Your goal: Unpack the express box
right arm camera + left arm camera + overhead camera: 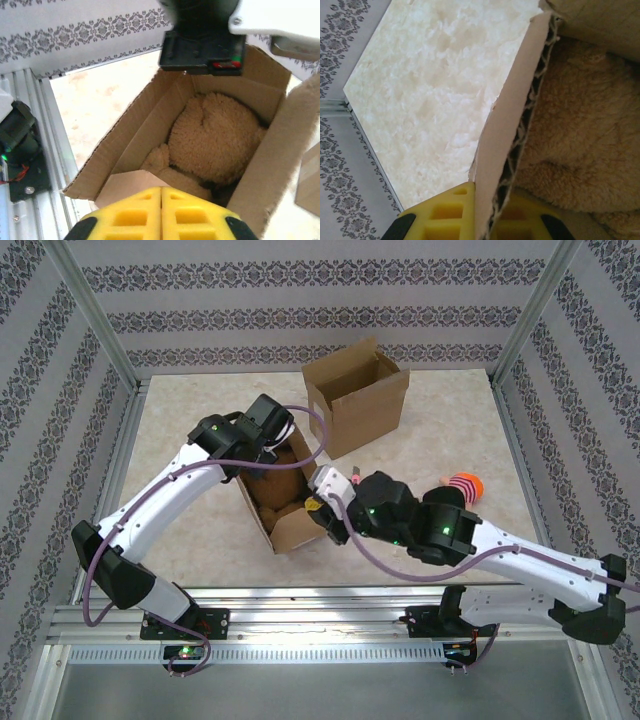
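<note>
The express box [296,528] stands open mid-table with a tan plush toy [278,490] inside it. My left gripper [262,462] reaches in at the box's far side. In the left wrist view the left gripper [487,192] is shut on the box's cardboard wall [507,115], and the plush toy [580,135] lies just beyond it. My right gripper [318,502] hovers at the box's near right edge. The right wrist view has the right gripper [161,192] with its yellow fingers pressed together and empty, above a folded-in flap [127,182] and the plush toy [220,140].
A second open cardboard box [356,398] stands at the back of the table. A pink and orange striped toy [463,485] lies to the right, partly behind the right arm. Metal frame posts and patterned walls enclose the marble-look tabletop [180,430].
</note>
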You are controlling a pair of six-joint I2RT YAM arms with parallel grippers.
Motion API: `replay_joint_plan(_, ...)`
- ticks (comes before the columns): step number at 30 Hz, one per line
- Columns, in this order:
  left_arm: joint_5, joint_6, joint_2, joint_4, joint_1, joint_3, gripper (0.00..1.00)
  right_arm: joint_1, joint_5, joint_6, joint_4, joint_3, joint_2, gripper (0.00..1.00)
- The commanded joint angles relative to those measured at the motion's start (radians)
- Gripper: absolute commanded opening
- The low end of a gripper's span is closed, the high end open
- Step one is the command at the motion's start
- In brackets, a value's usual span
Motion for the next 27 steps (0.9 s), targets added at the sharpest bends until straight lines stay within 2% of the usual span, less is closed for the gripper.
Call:
replay_joint_plan(1,0.036,-0.033,0.005,-0.051,0.015,0.046,0.0,0.056,0.164,-0.138,0.063,0.026,0.067,0.0)
replay_joint_plan(12,0.124,-0.033,0.005,-0.07,0.048,0.083,0.0,0.063,0.294,-0.26,0.256,0.023,0.303,0.0)
replay_joint_plan(18,0.168,-0.029,0.006,-0.09,0.066,0.105,0.0,0.048,0.336,-0.315,0.275,0.025,0.382,0.0)
replay_joint_plan(27,0.181,-0.03,-0.004,-0.09,0.071,0.096,0.0,-0.031,0.325,-0.227,0.266,0.042,0.452,0.0)
